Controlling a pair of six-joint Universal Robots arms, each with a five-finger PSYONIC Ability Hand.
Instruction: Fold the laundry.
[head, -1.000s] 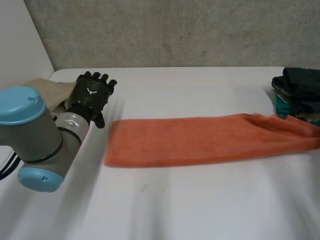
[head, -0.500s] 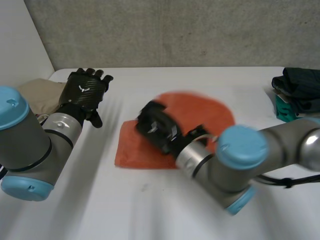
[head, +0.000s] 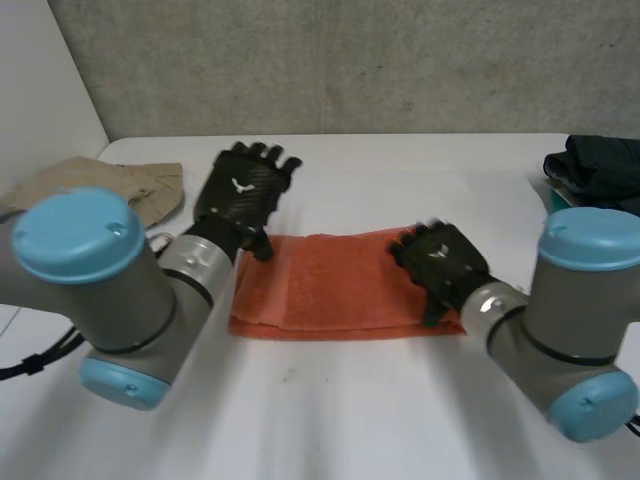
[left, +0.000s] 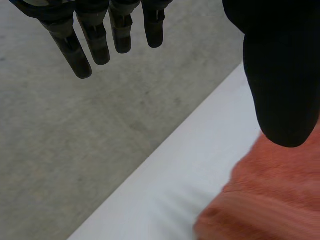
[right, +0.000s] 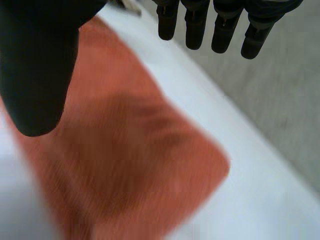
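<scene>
While the orange towel lies as a flat band in the middle of the tabletop, it looks doubled over, with a lower layer peeking out along its near and left edges. The left robot hand hovers at the towel's upper left corner, fingers straight and spread from the thumb, clamped on nothing. The right robot hand sits over the towel's right end; its wrist view shows fingers and thumb apart with the cloth below them, not pinched.

The main risk, as I judge it, is the layers sliding out of line: a palm dragging across the top layer would skew the fold, and the uneven edges already showing would worsen with a further fold. The left thumb is close to the corner and could snag and flip it. A beige cloth at the upper left and a dark pile of clothes at the right edge are well apart from the towel.

No brand, label or legible writing appears; each hand's back bears a small white mark I cannot read.
</scene>
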